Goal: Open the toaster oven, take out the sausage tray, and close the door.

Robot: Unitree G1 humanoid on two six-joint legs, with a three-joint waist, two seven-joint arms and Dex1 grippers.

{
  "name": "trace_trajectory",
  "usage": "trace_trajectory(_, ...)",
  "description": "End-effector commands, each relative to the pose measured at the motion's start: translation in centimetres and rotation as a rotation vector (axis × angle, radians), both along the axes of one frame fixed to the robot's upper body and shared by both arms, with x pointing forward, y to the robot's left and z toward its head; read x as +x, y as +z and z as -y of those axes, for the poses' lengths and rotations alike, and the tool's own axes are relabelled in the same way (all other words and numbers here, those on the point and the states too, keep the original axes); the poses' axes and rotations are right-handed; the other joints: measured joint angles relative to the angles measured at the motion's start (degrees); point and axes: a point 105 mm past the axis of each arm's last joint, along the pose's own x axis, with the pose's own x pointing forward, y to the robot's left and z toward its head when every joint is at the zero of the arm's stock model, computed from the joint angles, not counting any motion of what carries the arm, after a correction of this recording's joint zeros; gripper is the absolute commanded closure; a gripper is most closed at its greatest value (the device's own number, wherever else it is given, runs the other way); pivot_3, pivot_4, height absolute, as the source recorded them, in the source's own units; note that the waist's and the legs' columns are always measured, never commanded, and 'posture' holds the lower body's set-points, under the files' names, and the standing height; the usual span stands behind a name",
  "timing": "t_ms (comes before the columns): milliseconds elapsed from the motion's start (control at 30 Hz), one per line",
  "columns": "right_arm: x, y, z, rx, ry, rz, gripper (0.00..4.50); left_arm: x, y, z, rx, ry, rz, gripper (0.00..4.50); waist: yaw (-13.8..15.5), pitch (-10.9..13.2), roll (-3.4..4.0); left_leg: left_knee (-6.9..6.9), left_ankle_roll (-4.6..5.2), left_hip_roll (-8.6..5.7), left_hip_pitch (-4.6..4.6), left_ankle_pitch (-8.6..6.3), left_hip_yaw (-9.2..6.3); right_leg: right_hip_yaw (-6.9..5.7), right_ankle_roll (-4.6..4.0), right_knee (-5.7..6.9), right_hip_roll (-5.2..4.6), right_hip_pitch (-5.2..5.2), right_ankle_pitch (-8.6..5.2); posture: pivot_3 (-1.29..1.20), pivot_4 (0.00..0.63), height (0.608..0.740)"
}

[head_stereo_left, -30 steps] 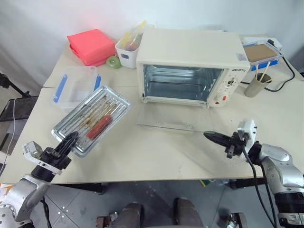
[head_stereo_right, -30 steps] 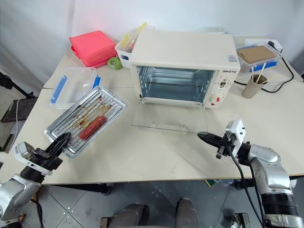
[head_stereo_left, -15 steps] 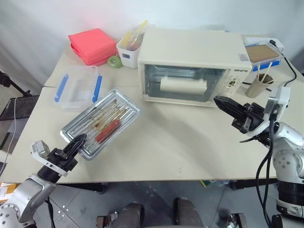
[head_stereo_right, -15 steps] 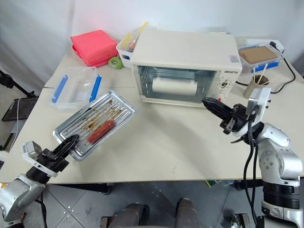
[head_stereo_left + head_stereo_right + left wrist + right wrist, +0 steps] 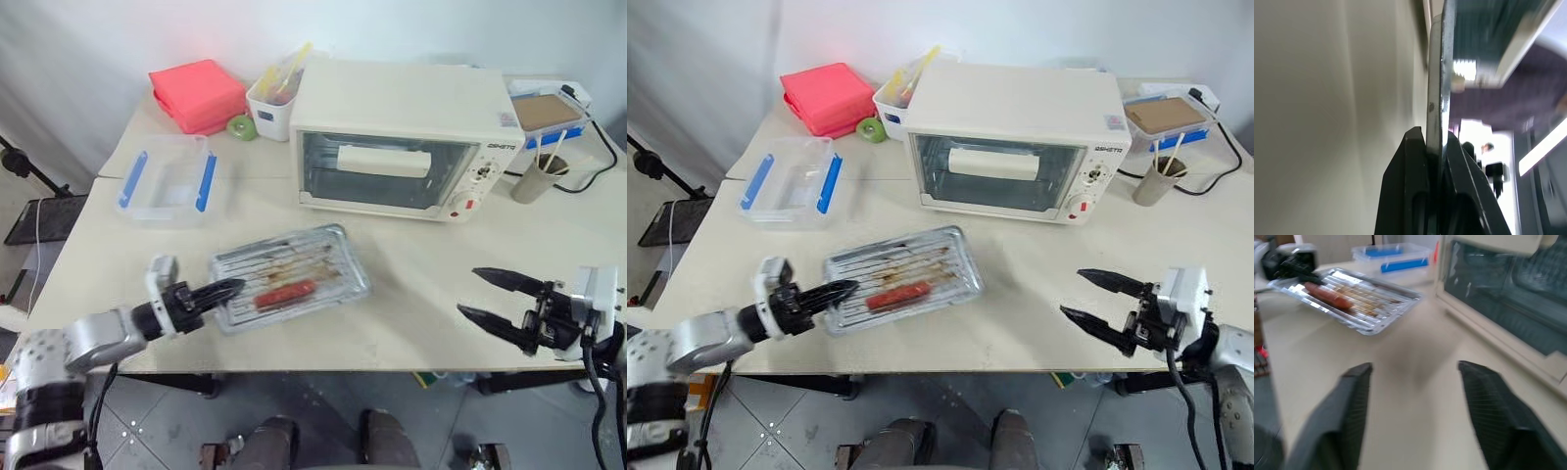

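The door (image 5: 370, 171) of the toaster oven (image 5: 404, 137), flat open a second ago, now stands shut. My right gripper (image 5: 497, 298), closed then, now gapes empty at lower right. My left gripper (image 5: 217, 291) still pinches the sausage tray (image 5: 290, 276), swung to lower centre.

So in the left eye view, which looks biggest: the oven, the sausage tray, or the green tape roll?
1. toaster oven, biggest.
2. sausage tray; nearer the camera, yet it looks clearly smaller.
3. green tape roll, tiny.
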Motion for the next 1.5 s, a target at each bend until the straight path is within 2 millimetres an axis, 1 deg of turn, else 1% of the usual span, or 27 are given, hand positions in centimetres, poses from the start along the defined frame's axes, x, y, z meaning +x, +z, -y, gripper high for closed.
trace_trajectory(33,-1.5,0.9,0.5,-0.052,-0.028,0.051,0.02,0.7,0.5,1.8,0.011,-0.115,0.007,4.5,0.13,0.0,0.01,-0.04,0.0,-0.01,-0.02,0.0,-0.02,0.01,-0.01,0.05,0.01,-0.06,0.0,0.0,0.15,0.74)
trace_trajectory(167,-3.3,0.2,1.5,-0.057,-0.096,0.013,0.02,2.6,0.9,4.7,0.047,-0.225,0.013,4.5,0.27,-0.01,0.0,-0.05,-0.02,-0.06,-0.03,-0.01,0.0,0.02,-0.01,0.04,0.06,-0.07,-0.01,0.0,0.15,0.74)
trace_trajectory(233,-4.0,-0.1,1.7,-0.056,-0.12,-0.006,0.02,3.3,0.8,6.1,0.067,-0.264,0.007,4.5,0.35,-0.02,-0.03,-0.03,-0.01,-0.18,-0.06,-0.01,0.01,-0.02,0.02,-0.17,0.07,0.02,0.02,0.0,0.15,0.74)
trace_trajectory(300,-4.5,-0.2,1.8,-0.053,-0.141,-0.013,0.02,3.7,0.7,7.4,0.074,-0.305,0.001,4.5,0.3,-0.02,-0.03,-0.04,-0.01,-0.17,-0.05,-0.01,0.02,-0.01,0.05,-0.26,0.08,0.06,0.07,0.0,0.15,0.74)
trace_trajectory(367,-4.7,-0.4,2.0,-0.045,-0.168,-0.021,0.02,3.7,0.4,9.0,0.075,-0.364,-0.017,4.5,0.13,-0.02,-0.03,-0.06,0.0,-0.12,-0.04,-0.02,0.05,0.01,0.06,-0.3,0.1,0.04,0.08,0.0,0.15,0.74)
trace_trajectory(467,-5.1,-0.6,1.9,-0.038,-0.183,-0.035,0.02,4.2,-0.8,10.6,0.116,-0.384,-0.044,4.5,0.1,-0.01,-0.03,-0.07,0.0,-0.11,-0.04,-0.02,0.04,0.02,0.05,-0.34,0.19,0.04,0.1,0.0,0.15,0.74)
trace_trajectory(567,-5.3,-0.8,1.7,-0.032,-0.195,-0.04,0.02,4.4,-1.4,11.4,0.151,-0.392,-0.053,4.5,0.39,-0.05,0.02,-0.05,0.0,-0.1,-0.02,-0.02,0.05,0.02,0.06,-0.35,0.2,0.07,0.11,0.0,0.15,0.74)
trace_trajectory(700,-5.5,-0.8,1.6,-0.024,-0.206,-0.042,0.02,4.6,-1.7,11.6,0.181,-0.393,-0.037,4.5,0.96,-0.08,0.06,0.03,0.0,-0.06,0.02,-0.02,0.0,0.05,0.15,-0.42,0.17,0.21,0.18,0.0,0.15,0.74)
trace_trajectory(767,-5.6,-1.2,1.1,-0.016,-0.195,-0.063,0.02,5.5,-1.1,11.2,0.19,-0.358,-0.016,4.5,1.24,-0.08,0.06,0.03,0.0,-0.05,0.05,-0.02,-0.01,0.04,0.15,-0.44,0.17,0.25,0.19,0.0,0.15,0.74)
trace_trajectory(833,-5.6,-1.4,1.0,-0.016,-0.194,-0.071,0.0,5.6,-0.5,10.6,0.183,-0.345,0.004,3.88,1.29,-0.08,0.05,0.02,0.0,-0.04,0.07,-0.02,-0.01,0.04,0.15,-0.44,0.19,0.27,0.19,0.0,0.15,0.74)
trace_trajectory(900,-5.5,-1.4,1.2,-0.015,-0.201,-0.068,0.0,5.2,0.1,10.0,0.167,-0.353,0.025,3.38,1.0,-0.06,0.03,0.02,0.0,-0.03,0.06,-0.02,-0.01,0.04,0.14,-0.44,0.21,0.25,0.19,0.0,0.15,0.74)
trace_trajectory(1033,-5.2,-1.6,1.3,-0.016,-0.201,-0.067,0.0,4.7,0.4,8.4,0.191,-0.333,0.06,2.12,0.14,-0.06,0.03,-0.07,0.0,0.04,-0.02,-0.02,-0.01,0.1,0.14,-0.4,0.26,0.07,0.2,0.0,0.15,0.74)
trace_trajectory(1067,-5.1,-1.6,1.3,-0.016,-0.2,-0.067,0.0,4.7,0.6,7.9,0.2,-0.321,0.076,1.89,0.07,-0.07,0.03,-0.08,0.0,0.04,-0.02,-0.02,0.0,0.11,0.13,-0.4,0.28,0.06,0.2,0.0,0.15,0.74)
trace_trajectory(1100,-5.0,-1.7,1.3,-0.016,-0.196,-0.067,0.0,4.7,0.8,7.4,0.203,-0.307,0.095,1.53,0.08,-0.06,0.03,-0.08,-0.01,0.07,-0.02,-0.02,0.0,0.13,0.13,-0.41,0.29,0.04,0.2,0.0,0.15,0.74)
trace_trajectory(1133,-5.0,-1.7,1.3,-0.016,-0.193,-0.068,0.0,4.5,1.2,7.0,0.203,-0.301,0.118,1.27,0.12,-0.06,0.03,-0.08,-0.02,0.09,-0.02,-0.03,-0.02,0.17,0.12,-0.41,0.33,0.02,0.2,0.0,0.15,0.74)
trace_trajectory(1200,-4.7,-1.9,1.3,-0.016,-0.187,-0.068,0.0,4.1,2.1,6.1,0.209,-0.29,0.196,0.65,0.16,-0.06,0.03,-0.08,-0.03,0.14,-0.03,-0.04,-0.03,0.18,0.11,-0.41,0.34,0.01,0.21,0.0,0.15,0.74)
trace_trajectory(1267,-4.4,-1.9,1.2,-0.013,-0.178,-0.065,0.0,3.2,2.2,4.4,0.329,-0.296,0.275,0.03,0.03,-0.05,0.01,-0.08,-0.04,0.16,-0.03,-0.04,-0.02,0.2,0.11,-0.42,0.34,0.01,0.21,0.0,0.15,0.74)
trace_trajectory(1333,-4.1,-1.9,1.2,-0.01,-0.169,-0.063,0.0,3.0,2.1,3.1,0.412,-0.286,0.32,0.01,0.05,-0.08,0.05,-0.09,-0.09,0.22,-0.03,-0.07,-0.02,0.24,0.09,-0.42,0.39,-0.03,0.21,0.0,0.15,0.74)
trace_trajectory(1367,-4.1,-2.0,1.1,-0.012,-0.156,-0.066,0.0,3.1,2.1,2.0,0.472,-0.264,0.391,0.01,0.09,-0.09,0.08,-0.1,-0.1,0.22,-0.02,-0.08,-0.03,0.25,0.08,-0.43,0.4,-0.03,0.21,0.0,0.15,0.74)
trace_trajectory(1433,-4.0,-2.1,1.1,-0.015,-0.141,-0.07,0.0,3.1,2.1,0.9,0.541,-0.268,0.487,0.01,0.15,-0.1,0.09,-0.12,-0.11,0.22,-0.01,-0.08,0.0,0.26,0.05,-0.49,0.4,-0.01,0.23,0.0,0.15,0.74)
trace_trajectory(1467,-3.9,-2.2,1.1,-0.014,-0.133,-0.073,0.0,3.0,2.3,0.2,0.573,-0.27,0.568,0.01,0.25,-0.1,0.09,-0.11,-0.11,0.22,-0.02,-0.08,0.0,0.25,0.04,-0.51,0.4,0.0,0.23,0.0,0.15,0.74)
trace_trajectory(1500,-3.7,-2.2,1.2,-0.018,-0.119,-0.075,0.0,3.0,2.9,-1.1,0.605,-0.245,0.688,0.01,0.27,-0.1,0.09,-0.11,-0.11,0.22,-0.02,-0.08,-0.01,0.24,0.03,-0.52,0.4,0.01,0.24,0.0,0.15,0.74)
